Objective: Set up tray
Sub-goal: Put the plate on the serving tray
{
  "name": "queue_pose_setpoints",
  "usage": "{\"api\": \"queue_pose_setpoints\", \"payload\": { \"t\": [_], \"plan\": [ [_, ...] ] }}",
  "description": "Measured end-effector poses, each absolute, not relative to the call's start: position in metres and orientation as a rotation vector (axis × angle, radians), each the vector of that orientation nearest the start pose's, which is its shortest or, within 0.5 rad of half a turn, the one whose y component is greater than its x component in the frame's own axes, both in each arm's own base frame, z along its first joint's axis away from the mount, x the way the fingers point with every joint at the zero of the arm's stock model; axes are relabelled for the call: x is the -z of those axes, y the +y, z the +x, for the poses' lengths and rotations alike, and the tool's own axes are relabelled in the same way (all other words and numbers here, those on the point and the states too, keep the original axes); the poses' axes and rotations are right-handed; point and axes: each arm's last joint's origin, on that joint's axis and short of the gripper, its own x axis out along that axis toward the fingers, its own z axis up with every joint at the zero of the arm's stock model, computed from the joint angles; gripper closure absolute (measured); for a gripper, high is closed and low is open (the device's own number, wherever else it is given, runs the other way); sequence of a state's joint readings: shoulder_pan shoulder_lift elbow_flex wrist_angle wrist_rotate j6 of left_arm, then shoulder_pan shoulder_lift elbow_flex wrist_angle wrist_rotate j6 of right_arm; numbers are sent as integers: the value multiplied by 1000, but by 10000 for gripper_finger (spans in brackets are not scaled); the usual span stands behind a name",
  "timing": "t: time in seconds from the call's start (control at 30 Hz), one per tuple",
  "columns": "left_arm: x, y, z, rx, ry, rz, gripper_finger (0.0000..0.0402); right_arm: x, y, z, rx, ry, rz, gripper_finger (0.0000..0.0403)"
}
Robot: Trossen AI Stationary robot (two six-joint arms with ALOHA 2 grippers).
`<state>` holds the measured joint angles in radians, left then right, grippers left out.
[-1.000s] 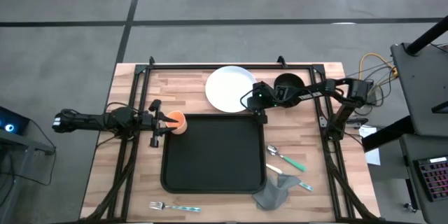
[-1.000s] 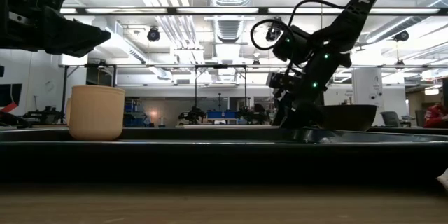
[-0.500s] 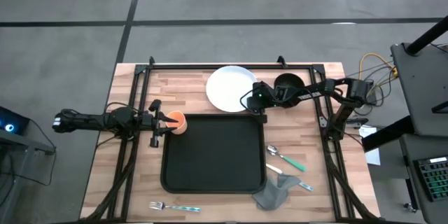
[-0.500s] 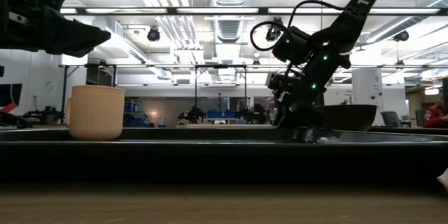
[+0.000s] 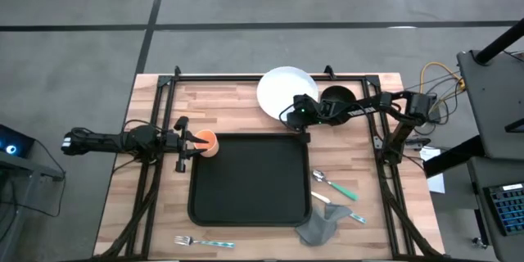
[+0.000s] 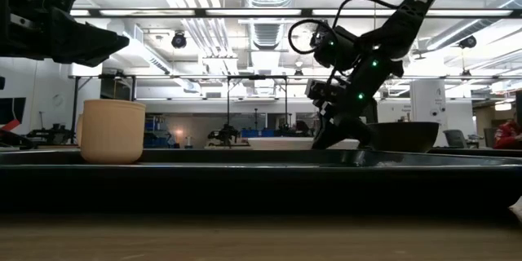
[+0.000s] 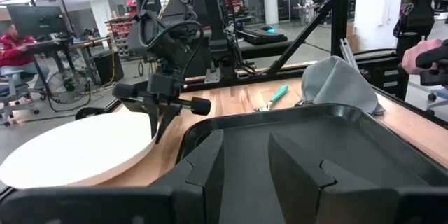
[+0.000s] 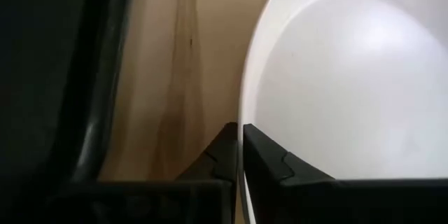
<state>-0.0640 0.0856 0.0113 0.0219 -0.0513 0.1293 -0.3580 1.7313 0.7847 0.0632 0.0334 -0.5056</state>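
Observation:
The black tray [image 5: 250,178] lies in the middle of the wooden table. Just beyond its far right corner is a white plate [image 5: 284,90], with my right gripper [image 5: 300,124] shut on its rim. In the low view the plate [image 6: 281,142] shows above the tray's rim line. An orange cup [image 5: 207,142] stands at the tray's far left corner. My left gripper [image 5: 182,144] waits open above and beside the cup [image 6: 112,130], touching nothing. My right gripper pinches the plate's rim [image 8: 243,129] between its two fingers, on the side nearest the tray's far right corner. The fingers [image 7: 162,115] slant down onto it from the table's right side. The held edge is raised; whether the far edge rests on the table, I cannot tell.
A black bowl [image 5: 336,98] stands right of the plate. Right of the tray lie teal-handled cutlery [image 5: 337,187] and a grey napkin [image 5: 319,226]. A fork [image 5: 205,243] lies near the front edge. A black frame [image 5: 246,77] borders the table. People show beyond the table.
The white plate has shifted toward the table's far right with my right gripper on its rim. It has come up into the low view, where the tray's rim hid it before. My left arm has kept still.

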Motion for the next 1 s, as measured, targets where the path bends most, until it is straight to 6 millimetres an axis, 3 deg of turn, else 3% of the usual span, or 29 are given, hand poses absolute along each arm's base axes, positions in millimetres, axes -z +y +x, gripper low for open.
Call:
{"api": "queue_pose_setpoints", "payload": {
  "t": [0.6, 1.0],
  "plan": [
    [-163, -5, 102, 16, 52, 133, 309, -162, -70, 330, 104, 981, -457, 395],
    [-163, -5, 102, 16, 52, 132, 309, -182, -18, 331, 22, 994, -546, 395]
  ]
}}
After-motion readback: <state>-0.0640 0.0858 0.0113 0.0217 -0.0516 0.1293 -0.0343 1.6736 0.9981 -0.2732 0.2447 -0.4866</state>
